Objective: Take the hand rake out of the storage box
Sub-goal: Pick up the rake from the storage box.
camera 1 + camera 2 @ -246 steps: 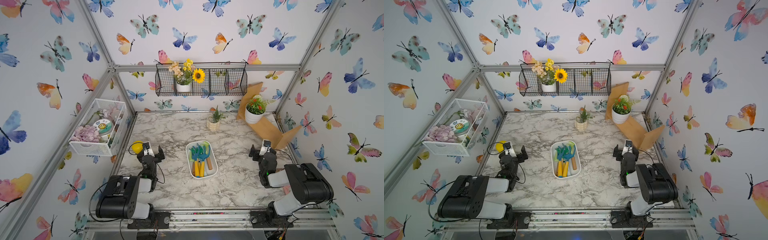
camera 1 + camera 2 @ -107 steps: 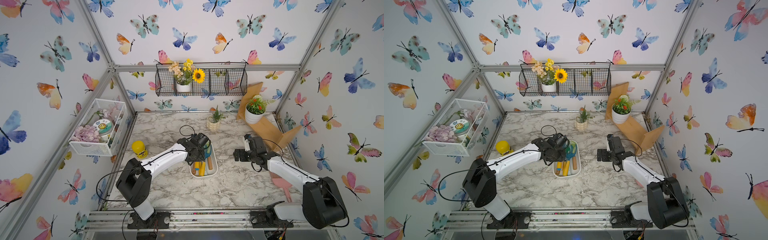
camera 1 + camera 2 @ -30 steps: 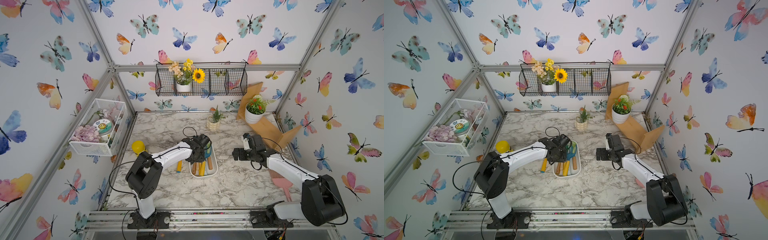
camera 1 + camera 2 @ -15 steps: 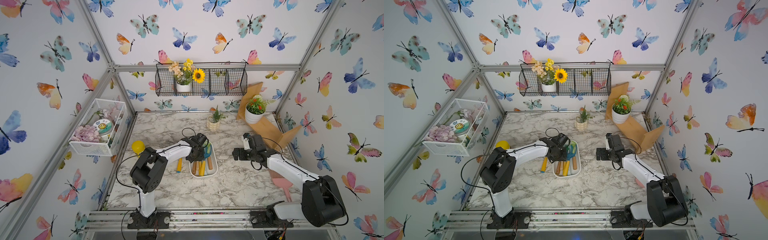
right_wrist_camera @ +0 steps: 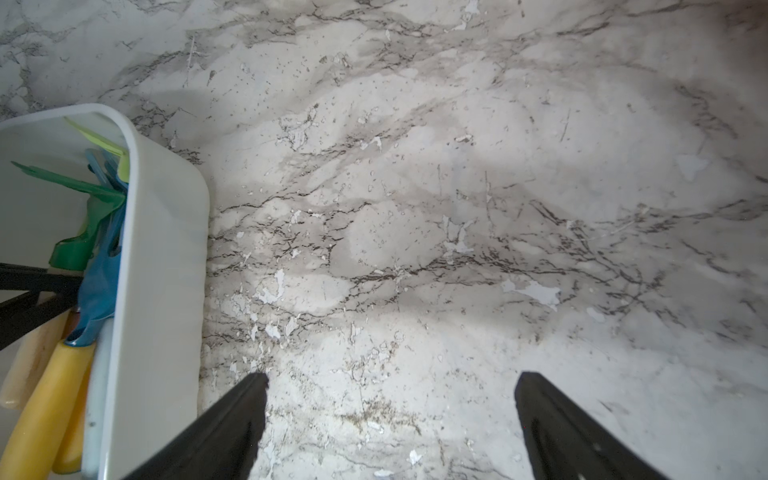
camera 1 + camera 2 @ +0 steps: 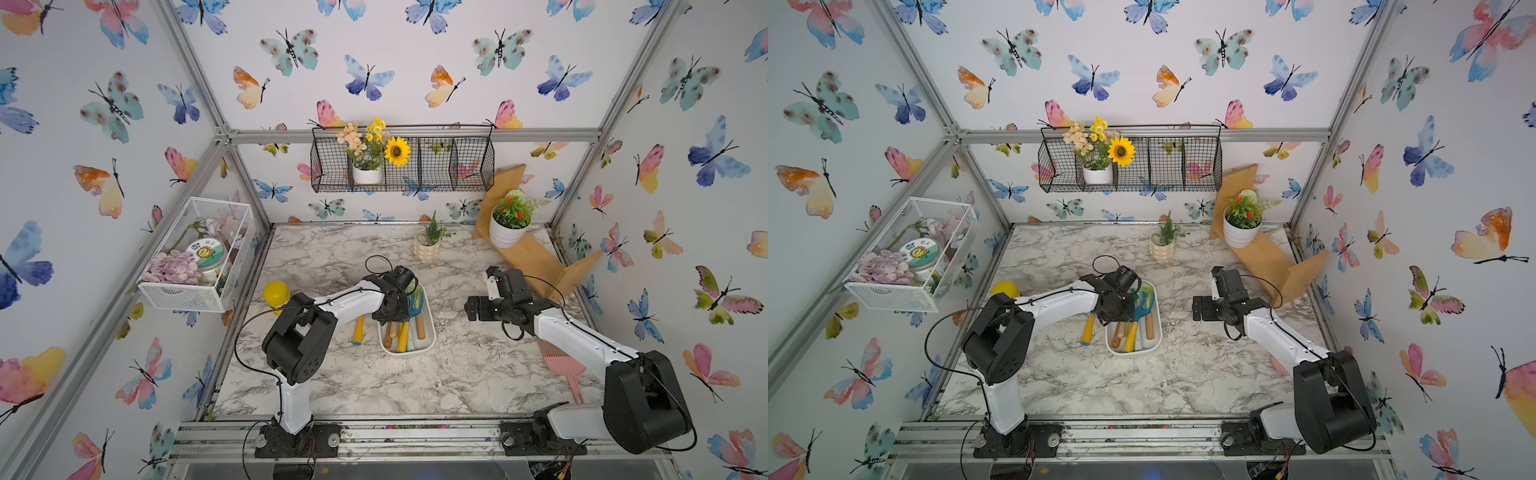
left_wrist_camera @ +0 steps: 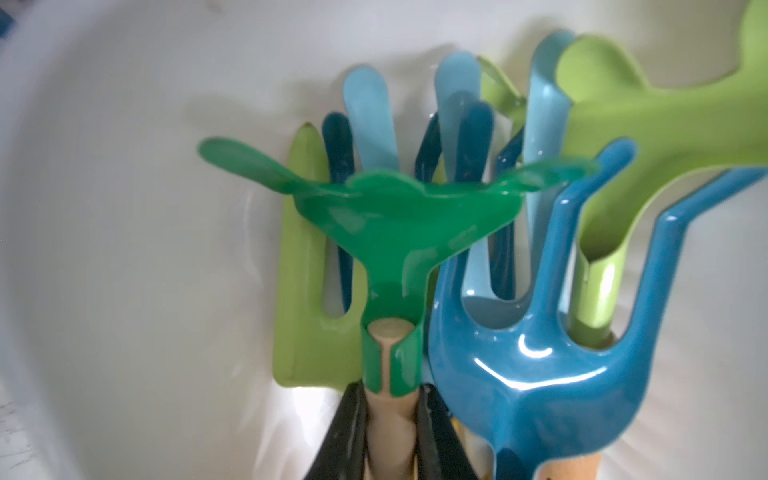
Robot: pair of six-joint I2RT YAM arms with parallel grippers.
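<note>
**Entry: hand rake removal, grasp stage**

- Hand rake (image 7: 399, 216): taken to be the green-headed tool with the pale wooden handle. Inside the storage box (image 6: 431, 328), head towards the box's far end, lying over light blue and lime tool heads, touching the blue fork (image 7: 540, 353) alongside.
- Left end effector (image 7: 390, 411): closed on the rake's wooden handle just behind the green collar, a black jaw pressed to either side.
- Right end effector (image 5: 390, 378): jaws spread wide, holding nothing, above bare table (image 5: 457, 208) just beside the storage box's outer wall.
- Step in hand, by judgement: grip made, lift not yet begun.
- Next move: a straight rise out of the storage box. Care needed that the curved tines do not catch the blue fork or drag the box.
- Left wrist view, most clearly: the grip itself and the stacking of tool heads.
- Both top views: grip hidden under the wrist. Shown instead, a yellow-handled tool (image 6: 358, 330) on the table just beside the storage box, on the left arm's side.
- Right wrist view only: the empty gap between the open jaws.
</note>
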